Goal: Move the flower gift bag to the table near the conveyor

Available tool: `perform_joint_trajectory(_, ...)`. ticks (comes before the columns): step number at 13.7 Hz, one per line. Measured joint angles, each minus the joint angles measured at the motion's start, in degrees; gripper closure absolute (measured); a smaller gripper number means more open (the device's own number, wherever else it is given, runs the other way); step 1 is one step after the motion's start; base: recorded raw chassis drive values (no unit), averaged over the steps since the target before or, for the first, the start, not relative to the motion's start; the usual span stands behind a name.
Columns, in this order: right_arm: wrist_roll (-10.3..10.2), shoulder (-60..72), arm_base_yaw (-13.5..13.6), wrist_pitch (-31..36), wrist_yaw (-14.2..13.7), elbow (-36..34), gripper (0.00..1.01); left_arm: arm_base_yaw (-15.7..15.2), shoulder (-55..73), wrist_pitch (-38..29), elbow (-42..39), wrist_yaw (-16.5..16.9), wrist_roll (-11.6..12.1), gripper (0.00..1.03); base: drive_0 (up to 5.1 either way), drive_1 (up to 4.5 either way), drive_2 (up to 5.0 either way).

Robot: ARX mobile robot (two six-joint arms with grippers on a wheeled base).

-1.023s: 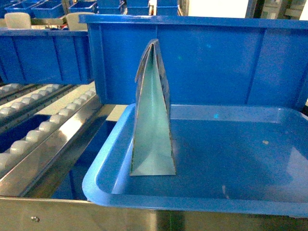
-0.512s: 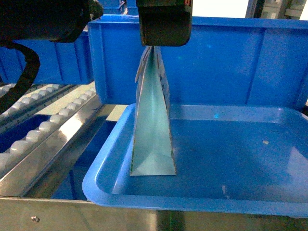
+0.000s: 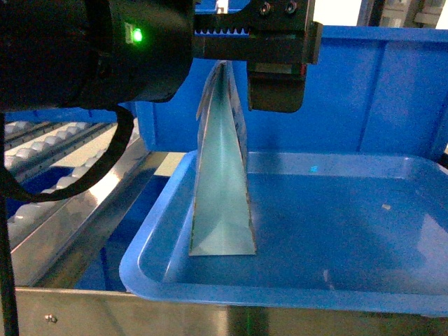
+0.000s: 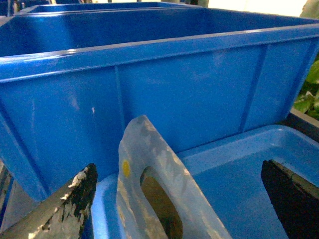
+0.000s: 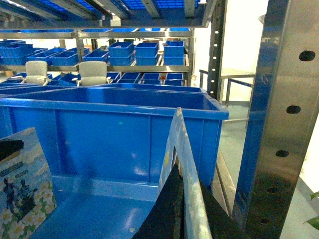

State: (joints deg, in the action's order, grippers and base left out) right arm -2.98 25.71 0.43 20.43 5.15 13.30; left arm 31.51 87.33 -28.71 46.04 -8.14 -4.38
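Head view: flower gift bag (image 3: 222, 175) stands upright, narrow edge toward camera, pale teal side showing, in a shallow blue tray (image 3: 294, 290), close to the tray's left rim and nearer its front left corner than its back. Behind the tray, a tall blue bin (image 3: 364, 91). Left gripper (image 3: 227, 73) comes in from upper left, black body with a green light, positioned at the bag's top edge; one finger (image 3: 276, 87) hangs just right of the peak, the other is lost against the dark arm. Conveyor (image 3: 49, 150) rollers and steel rails slope along the left side, beside the tray. Steel shelf edge (image 3: 105, 311) runs across the bottom.

Left wrist view: bag top with its cut-out handle hole (image 4: 159, 199) sits between two dark fingers (image 4: 70, 206), clear gap either side, jaws wide apart, gripping nothing. Blue bin wall fills the background.

Right wrist view: a bag panel with flowers and dark figures (image 5: 25, 191) at the left edge, on the tray floor. Right gripper: cannot tell its state; something dark with a pale curved strip (image 5: 187, 184) fills the bottom centre, unclear what. Steel rack post (image 5: 281, 114) at right.
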Motion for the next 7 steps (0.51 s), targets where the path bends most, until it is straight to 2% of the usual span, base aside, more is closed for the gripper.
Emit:
perform_joint_trajectory(2,0.0,0.0,0.0,0.0,0.0,0.0,0.99,-0.07,1.27,-0.48,0.26,-0.98,-0.17,0.07,0.0,0.0,0.0)
perform_joint_trajectory(3,0.0,0.0,0.0,0.0,0.0,0.0,0.99,-0.07,1.84,-0.57,0.59,-1.09,-0.26,0.17,0.0,0.0,0.0)
perform_joint_trajectory(5,0.0,0.0,0.0,0.0,0.0,0.0,0.99,-0.04,2.73,-0.92,1.29,-1.33,-0.46,0.31,0.0,0.0,0.0)
perform_joint_trajectory(7,0.0,0.0,0.0,0.0,0.0,0.0,0.99,0.02,3.96,-1.38,1.42,-3.04,-0.48,0.57,0.0,0.0,0.0)
